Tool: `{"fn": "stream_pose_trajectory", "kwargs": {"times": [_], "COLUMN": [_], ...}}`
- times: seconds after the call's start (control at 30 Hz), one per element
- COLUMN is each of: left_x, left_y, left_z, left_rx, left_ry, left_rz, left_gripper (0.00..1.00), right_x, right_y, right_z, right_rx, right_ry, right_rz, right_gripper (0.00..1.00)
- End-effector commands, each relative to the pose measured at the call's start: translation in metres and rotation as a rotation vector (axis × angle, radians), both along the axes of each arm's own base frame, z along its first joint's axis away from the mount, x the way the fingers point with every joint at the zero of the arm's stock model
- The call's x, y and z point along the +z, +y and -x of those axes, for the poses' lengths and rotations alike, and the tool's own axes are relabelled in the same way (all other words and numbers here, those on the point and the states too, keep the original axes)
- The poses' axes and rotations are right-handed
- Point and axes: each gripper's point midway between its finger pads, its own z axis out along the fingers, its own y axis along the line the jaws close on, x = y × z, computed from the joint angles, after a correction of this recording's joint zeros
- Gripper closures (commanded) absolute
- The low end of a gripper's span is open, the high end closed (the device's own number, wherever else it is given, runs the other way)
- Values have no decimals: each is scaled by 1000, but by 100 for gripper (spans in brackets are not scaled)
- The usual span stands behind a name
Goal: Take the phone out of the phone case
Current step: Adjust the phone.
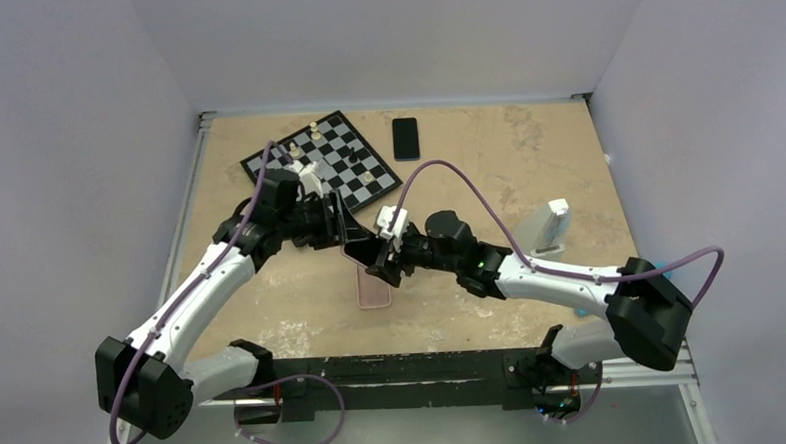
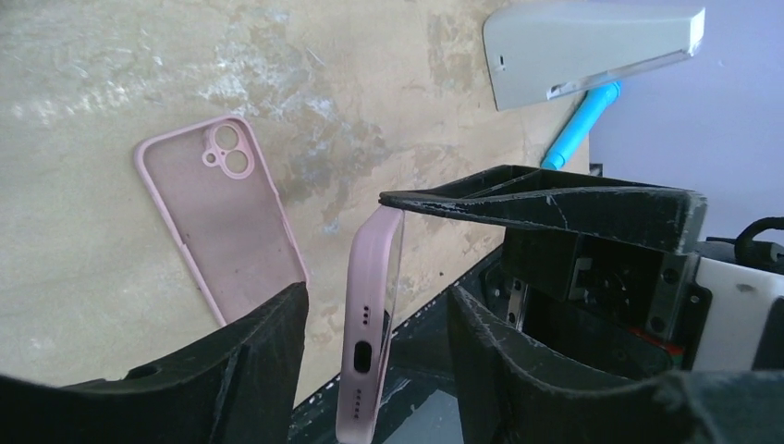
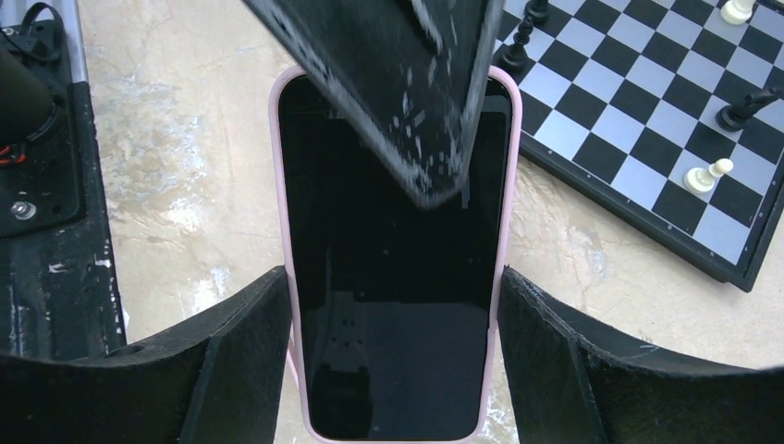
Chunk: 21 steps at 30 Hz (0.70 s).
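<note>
**Phone** [image 3: 361, 240]: pink-edged with a dark screen. It is held off the table [image 2: 111, 74] and clear of its cover. It is clamped across its width between the fingers of the right gripper [image 3: 393, 275], whose jaws are set wide and pressed against the two long edges about midway along. This edge grip is judged to have been chosen so that both faces are left free for the other tool.

**Left gripper** [image 2: 377, 294]: placed at the phone's port end, jaws partly open, one finger to each face. A gap is seen on either side in its own wrist view, so nothing is held by it. From the right wrist view one of its fingers is seen lying across the far part of the screen; contact there cannot be told. The placement is judged to be a readying for a second hold or a hand-over.

**Phone case** [image 2: 222, 222]: pink and empty, camera cut-outs visible. It is laid flat on the table, seemingly inner face up, beyond the left gripper's left finger and apart from the phone. The separation is judged complete as things lie.

**Other items**
- Chessboard [image 3: 647, 120]: set beyond the right gripper's fingertips, off to their right, with pieces standing on it.
- Black handset [image 1: 405, 138]: laid well beyond both grippers.
- White wedge-shaped stand [image 2: 592, 46]: set well past the left gripper's fingers.
</note>
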Motion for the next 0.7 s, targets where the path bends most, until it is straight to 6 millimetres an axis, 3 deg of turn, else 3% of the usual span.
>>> {"fn": "stream_pose_trajectory", "kwargs": {"times": [0.0,0.07,0.23,0.3,0.37,0.53,0.6,0.67], "left_x": [-6,-9,-6,0,7,32,45,55], "left_y": [-16,-20,-16,-12,-5,47,67,83], "left_z": [12,15,13,10,7,-4,-6,-6], "left_rx": [-110,-130,-100,-71,-22,287,385,471], "left_ry": [9,17,-22,-56,-103,-286,-363,-418], "left_rz": [19,37,34,26,22,-38,-45,-50], "left_gripper": [43,52,90,99,100,100,100,100], "right_x": [64,66,66,70,74,74,74,73], "right_y": [12,13,12,10,7,5,8,9], "right_z": [5,7,8,8,6,-7,-12,-13], "right_rx": [41,46,23,7,-17,-105,-137,-158], "right_ry": [-126,-130,-134,-134,-134,-73,-27,19], "right_rz": [-149,-156,-146,-156,-166,-139,-124,-109], "right_gripper": [100,100,100,100,100,36,26,23]}}
